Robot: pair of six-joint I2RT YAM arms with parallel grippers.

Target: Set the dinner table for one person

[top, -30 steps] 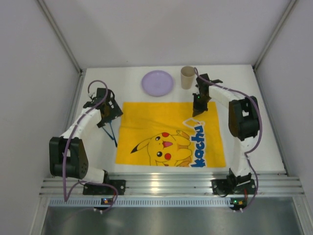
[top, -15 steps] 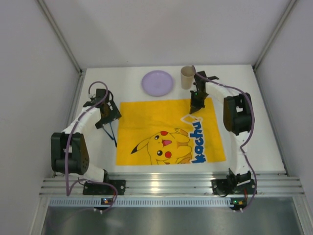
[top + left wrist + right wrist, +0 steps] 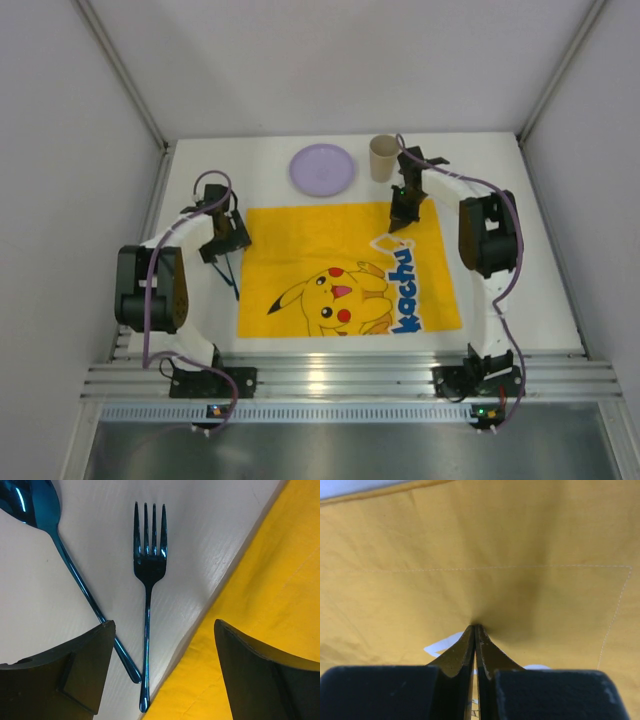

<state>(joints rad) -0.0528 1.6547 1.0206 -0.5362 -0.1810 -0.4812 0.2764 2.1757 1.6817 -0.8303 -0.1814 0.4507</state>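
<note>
The white dinner table (image 3: pixel 525 260) carries a yellow cartoon-printed cloth mat (image 3: pixel 345 270). My right gripper (image 3: pixel 401 217) is shut on a pinch of the mat near its far right corner; in the right wrist view (image 3: pixel 476 627) the cloth (image 3: pixel 530 545) puckers at the fingertips. My left gripper (image 3: pixel 218 243) hangs open and empty at the mat's left edge. In the left wrist view (image 3: pixel 163 625) it is over the handle ends of a blue fork (image 3: pixel 148 575) and a blue spoon (image 3: pixel 35 505), which lie on the table beside the mat (image 3: pixel 265 595).
A lilac plate (image 3: pixel 322 168) and a beige cup (image 3: pixel 382 157) stand on the table beyond the mat's far edge. The fork and spoon (image 3: pixel 231 277) lie just left of the mat. Grey walls close in the table on three sides.
My right gripper has drawn the pinched mat a little away from the arms' bases. My left arm's elbow has swung up and back; its gripper has come down.
</note>
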